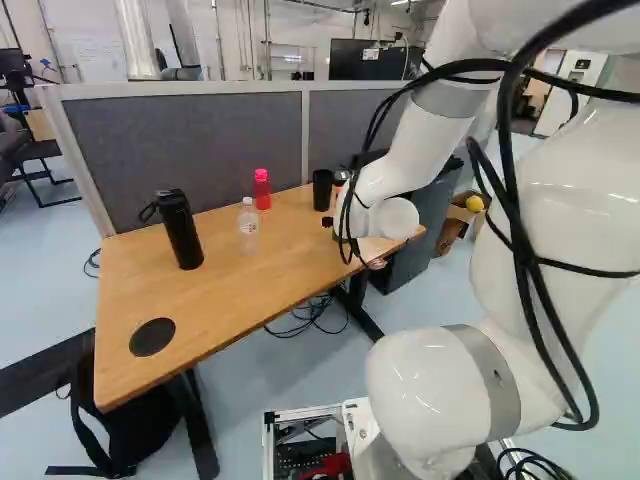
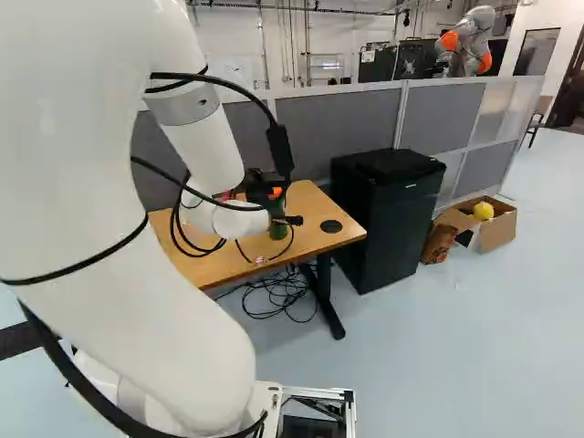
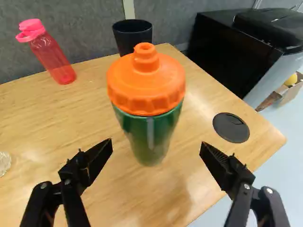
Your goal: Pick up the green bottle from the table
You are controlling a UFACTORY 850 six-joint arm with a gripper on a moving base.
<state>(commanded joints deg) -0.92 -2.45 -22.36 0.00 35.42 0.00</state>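
Green bottle (image 3: 149, 137), topped by an orange lid, stands upright on a wooden table (image 1: 130, 265) toward its right-hand end, ahead of the black gripper (image 2: 278, 208) of a white robot arm (image 2: 198, 151). The gripper's two fingers are spread wide apart, neither touching the bottle, which lies ahead of the gap between them. A black cup (image 3: 132, 35) stands beyond it, near the table's far right corner, and a round black disc (image 3: 231, 127) sits in the tabletop near the closer right corner. Farther left are a pink-capped red bottle (image 1: 262, 190) near the far edge, a clear bottle (image 1: 248, 228) and a tall black flask (image 1: 182, 230). Beyond the table's right end stands a black fridge (image 2: 392, 224), with a cardboard box (image 2: 498, 234) holding a yellow object (image 2: 483, 211) on the floor past it.
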